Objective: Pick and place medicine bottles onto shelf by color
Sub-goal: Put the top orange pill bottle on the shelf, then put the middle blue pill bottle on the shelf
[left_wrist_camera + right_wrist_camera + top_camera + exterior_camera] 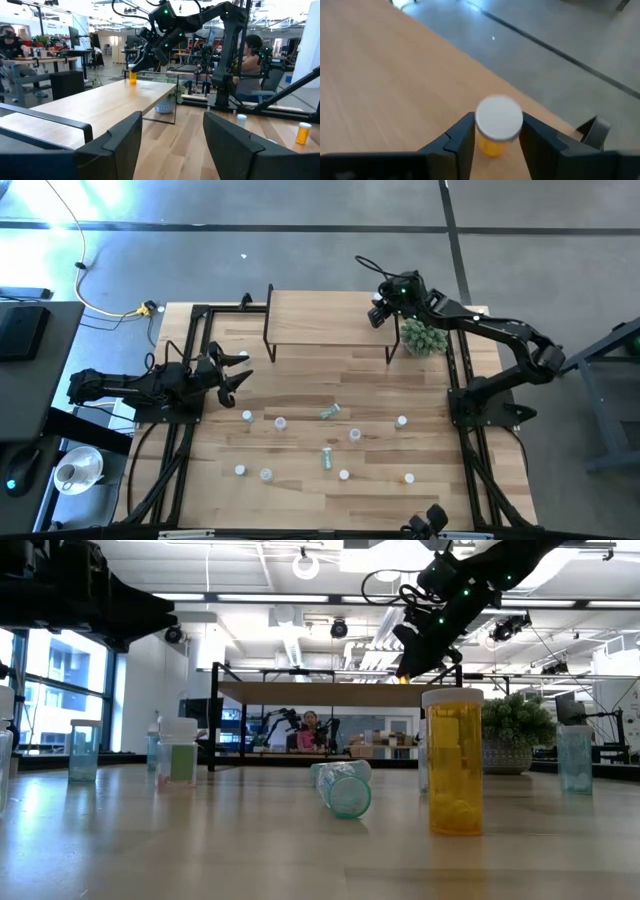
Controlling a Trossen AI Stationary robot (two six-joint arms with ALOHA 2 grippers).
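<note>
writing: none readable | right gripper jaws flank orange bottle on shelf, grip unclear | left gripper jaws spread

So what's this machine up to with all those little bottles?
The right gripper is at the right end of the shelf, its fingers either side of an orange bottle standing on the board. The left gripper waits open at the table's left side. About ten more bottles sit on the table, some tipped over.

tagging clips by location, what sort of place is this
Most likely a robotics lab in an open-plan workshop: other robot arms on benches behind the shelf, exposed ceiling ducts with lights, and a person seated at a workstation.
</note>
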